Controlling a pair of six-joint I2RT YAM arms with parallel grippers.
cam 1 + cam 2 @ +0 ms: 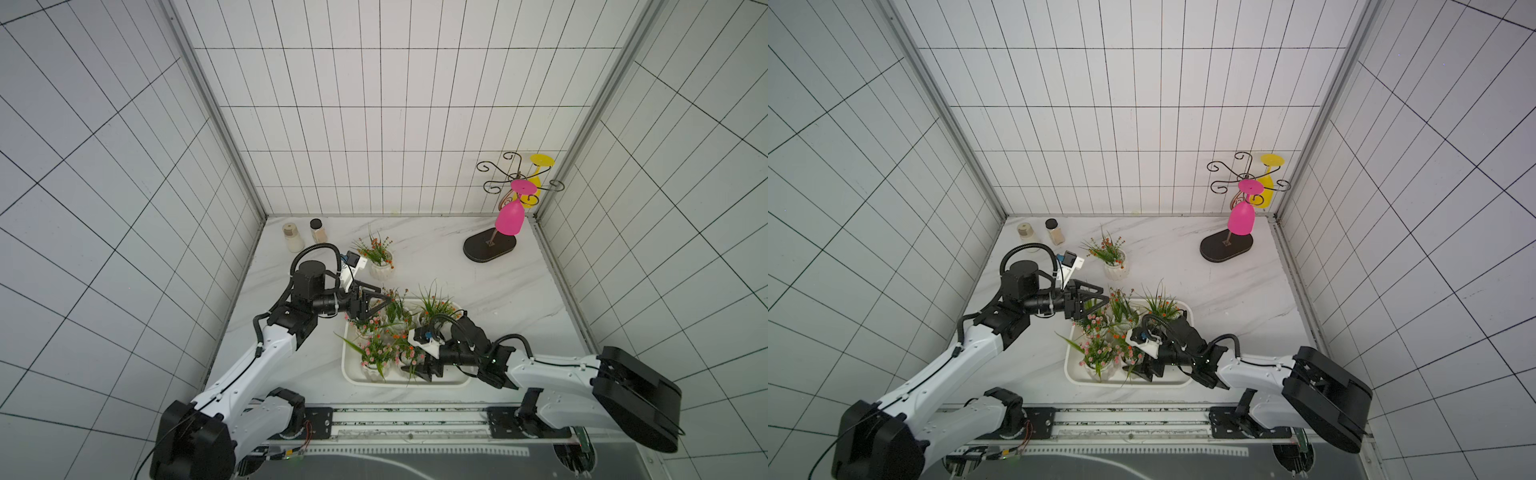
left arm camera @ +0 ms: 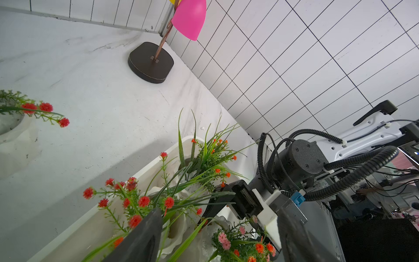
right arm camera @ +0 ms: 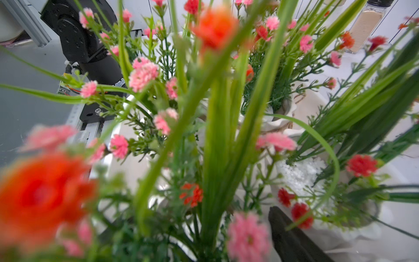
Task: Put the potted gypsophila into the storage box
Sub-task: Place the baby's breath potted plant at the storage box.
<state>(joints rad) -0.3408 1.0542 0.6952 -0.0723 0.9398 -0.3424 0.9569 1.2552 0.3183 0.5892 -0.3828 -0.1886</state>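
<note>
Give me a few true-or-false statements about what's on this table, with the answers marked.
1. One potted gypsophila stands outside the storage box. True.
2. The pink glass stands upright. False: it hangs upside down from the rack.
3. Two jars stand near the far left corner of the table. True.
4. The right gripper hovers over the jars. False: it is at the storage box.

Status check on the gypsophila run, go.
Left gripper over back-left corner of storage box, right gripper low at its front-right pot; grips unclear. Five pots in or over the box, sixth pot on the table behind it. Dense stems crowd both grippers.
</note>
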